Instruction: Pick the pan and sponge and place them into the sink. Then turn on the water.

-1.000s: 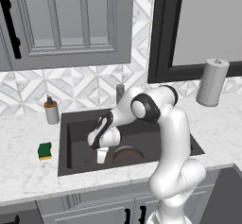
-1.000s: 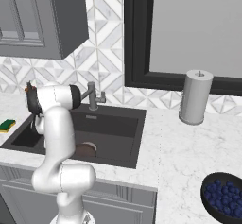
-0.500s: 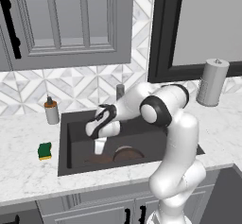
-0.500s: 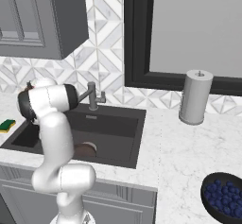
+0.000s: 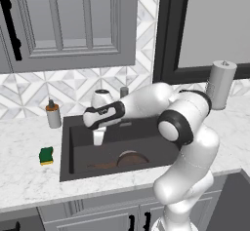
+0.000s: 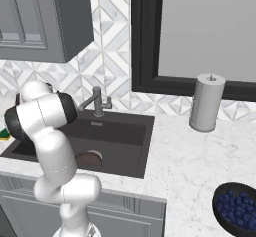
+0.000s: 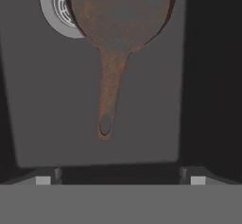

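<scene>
Pan (image 7: 120,12) lies flat on the floor of the sink (image 7: 42,124), below the tool (image 7: 120,178), whose two tips stand wide apart with nothing between them. In the hand view the long brown handle runs straight down from the round bowl toward the tool, its holed end nearest the tips, and the bowl partly covers the round silver drain (image 7: 54,10). In the left base view the tool (image 5: 98,137) hangs over the left part of the basin, apart from the pan (image 5: 128,159), whose handle reaches left along the front of the sink (image 5: 68,142) floor.

Sponge (image 5: 46,155), green over yellow, sits on the white marble counter (image 5: 24,186) just left of the sink. A soap dispenser (image 5: 52,115) stands on the counter behind it, near the back corner of the basin. The grey faucet (image 6: 96,102) rises at the sink's rear edge. A paper towel roll (image 6: 205,102) stands upright on the counter to the right, and a dark bowl of blueberries (image 6: 236,210) sits near the front right. Grey cabinets (image 5: 73,25) hang above a patterned tile wall.
</scene>
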{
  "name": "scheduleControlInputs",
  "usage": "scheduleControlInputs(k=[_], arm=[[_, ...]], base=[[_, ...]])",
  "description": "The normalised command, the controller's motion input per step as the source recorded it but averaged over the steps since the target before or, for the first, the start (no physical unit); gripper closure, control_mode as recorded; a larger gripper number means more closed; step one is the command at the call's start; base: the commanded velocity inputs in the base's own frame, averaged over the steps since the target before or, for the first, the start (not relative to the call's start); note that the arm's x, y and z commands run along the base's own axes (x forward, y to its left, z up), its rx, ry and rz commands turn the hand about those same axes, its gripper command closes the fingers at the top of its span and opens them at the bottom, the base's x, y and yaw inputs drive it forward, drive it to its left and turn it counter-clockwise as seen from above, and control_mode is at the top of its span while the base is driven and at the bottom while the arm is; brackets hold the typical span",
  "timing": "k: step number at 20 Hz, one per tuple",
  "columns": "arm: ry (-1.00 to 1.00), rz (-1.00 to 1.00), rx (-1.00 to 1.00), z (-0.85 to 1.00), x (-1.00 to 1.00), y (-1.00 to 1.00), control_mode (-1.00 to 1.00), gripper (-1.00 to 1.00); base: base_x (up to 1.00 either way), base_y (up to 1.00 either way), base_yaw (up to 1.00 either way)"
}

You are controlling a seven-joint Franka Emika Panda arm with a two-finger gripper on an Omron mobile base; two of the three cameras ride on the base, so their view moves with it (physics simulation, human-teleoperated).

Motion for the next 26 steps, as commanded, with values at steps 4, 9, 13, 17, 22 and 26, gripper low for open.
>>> scheduleControlInputs(k=[4,9,13,17,22,26], arm=[[0.0,0.01,0.0,0.11,-0.06,0.0,-1.0,-1.0],[-0.01,0.1,0.01,0.0,-0.03,0.0,-1.0,-1.0],[-0.1,0.56,0.0,0.13,-0.03,0.0,-1.0,-1.0],[-0.12,0.69,0.0,0.2,0.0,0.06,-1.0,-1.0],[-0.09,0.76,0.0,0.11,0.0,0.26,-1.0,-1.0],[-0.14,0.77,-0.06,0.01,0.0,0.42,-1.0,-1.0]], base=[[0.0,0.0,0.0],[0.0,0.0,0.0],[0.0,0.0,0.0],[0.0,0.0,0.0],[0.0,0.0,0.0],[0.0,0.0,0.0]])
